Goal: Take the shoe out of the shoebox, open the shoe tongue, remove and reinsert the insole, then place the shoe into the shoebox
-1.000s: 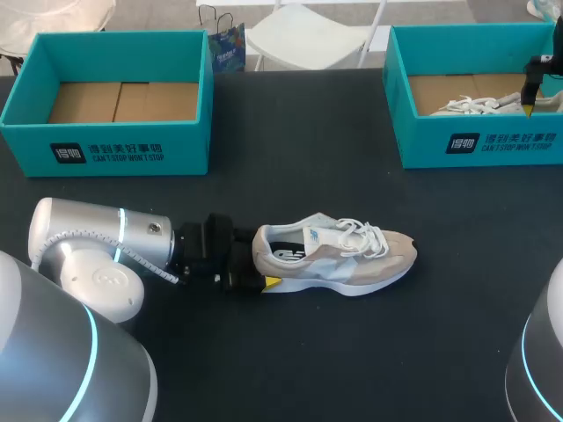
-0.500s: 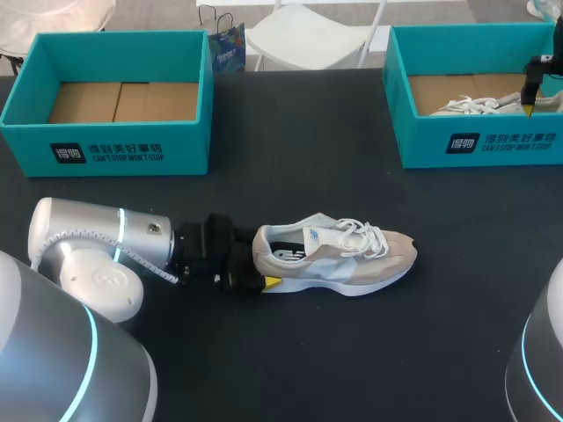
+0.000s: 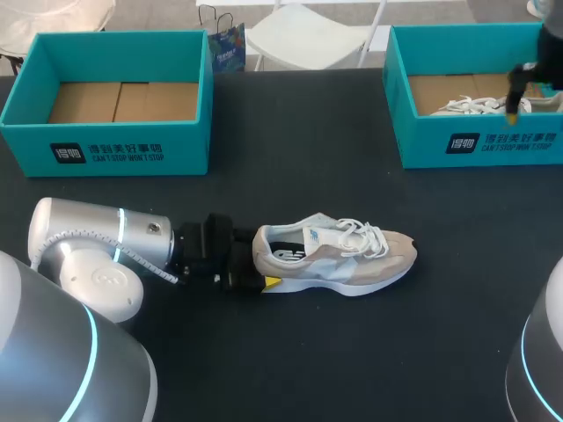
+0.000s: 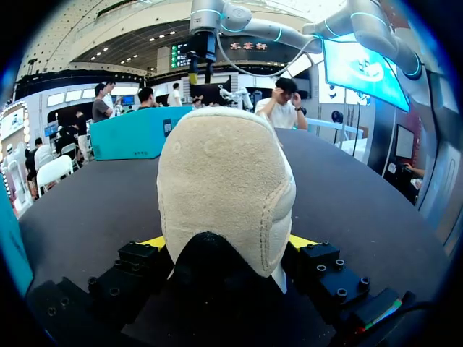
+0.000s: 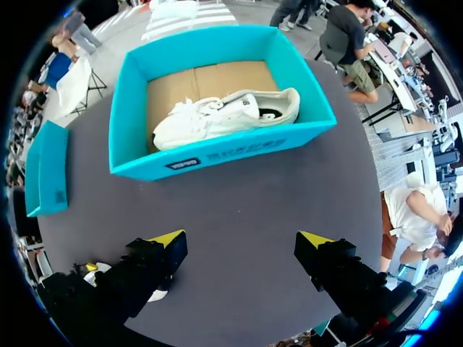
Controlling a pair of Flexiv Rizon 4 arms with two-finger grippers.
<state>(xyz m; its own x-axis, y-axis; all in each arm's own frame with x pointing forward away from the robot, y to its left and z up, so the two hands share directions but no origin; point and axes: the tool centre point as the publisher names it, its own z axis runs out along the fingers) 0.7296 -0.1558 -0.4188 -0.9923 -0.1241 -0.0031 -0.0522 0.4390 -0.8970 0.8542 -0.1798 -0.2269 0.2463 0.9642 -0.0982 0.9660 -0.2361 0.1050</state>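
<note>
Only the right gripper (image 5: 242, 238) has moved, drifting left above the shoebox (image 3: 475, 145) at the table's far right corner, fingers apart and empty. The left gripper (image 4: 230, 242) stays clamped on the heel of the shoe (image 3: 339, 255), which lies mid-table toward the near edge. Best to keep that heel pinned flat while the right arm comes across to lift the tongue (image 3: 327, 236).

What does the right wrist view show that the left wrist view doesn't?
Only the right wrist view: the white shoe lying inside the teal shoebox, and the right claw, open and empty, over the table. Only the left wrist view: the left claw shut on the heel of the beige shoe. Both: the dark table and that teal shoebox.
</note>
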